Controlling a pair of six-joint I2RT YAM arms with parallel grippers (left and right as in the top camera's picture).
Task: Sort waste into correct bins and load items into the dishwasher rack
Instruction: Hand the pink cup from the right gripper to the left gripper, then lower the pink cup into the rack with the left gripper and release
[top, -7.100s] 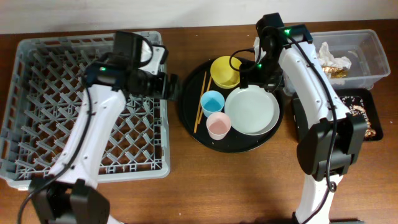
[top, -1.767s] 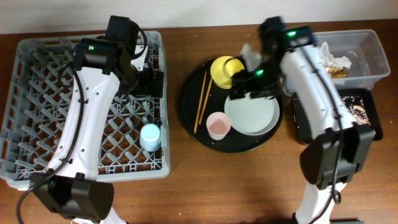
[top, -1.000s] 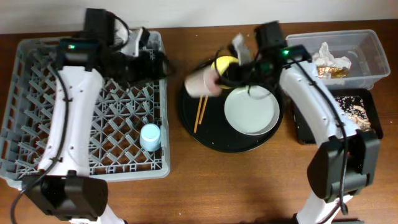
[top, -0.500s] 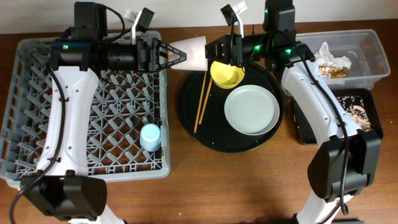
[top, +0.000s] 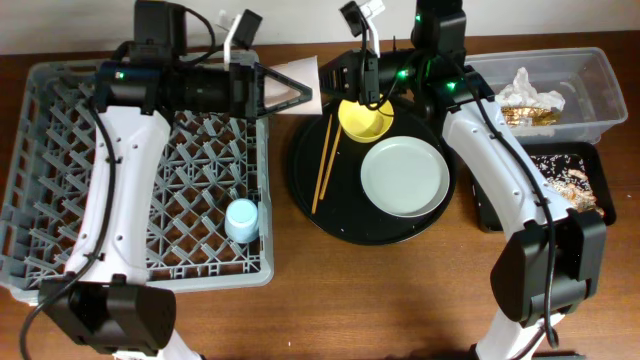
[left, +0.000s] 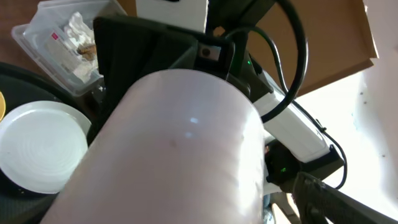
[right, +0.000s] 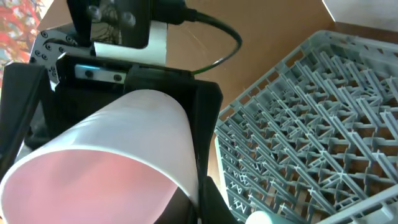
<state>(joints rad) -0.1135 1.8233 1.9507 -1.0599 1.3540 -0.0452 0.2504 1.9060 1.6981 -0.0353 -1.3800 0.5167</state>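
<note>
Pinched at the rim by the right gripper (top: 330, 78), jaws clenched on the thin wall: pink cup (top: 298, 74). Held in mid-air, on its side, just right of the far right corner of the rack (top: 30, 180), mouth toward the right wrist, base toward the left. Flanked by the left gripper (top: 300, 84), jaws spread wide on either side of the cup; whether touching it, cannot tell.

From the right wrist, looking straight into the pink inside (right: 99, 168), with the left gripper's black frame behind and rack lattice (right: 323, 124) to the right. From the left wrist, filled mostly by the cup's pale outer wall (left: 174, 143).

In the rack, near its right wall: blue cup (top: 241, 220).

On the round tray (top: 345, 228), right of the rack: bowl (top: 365, 118) at the far side, plate (top: 405, 178) just in front of it, chopsticks (top: 323, 165) lying together along the left part.

At the table's (top: 400, 300) far right: tub (top: 598, 95) holding napkins (top: 525, 85) and wrapper (top: 537, 115). Just in front of it, black tray (top: 548, 152) with scraps (top: 585, 195), its left part hidden under the right arm.
</note>
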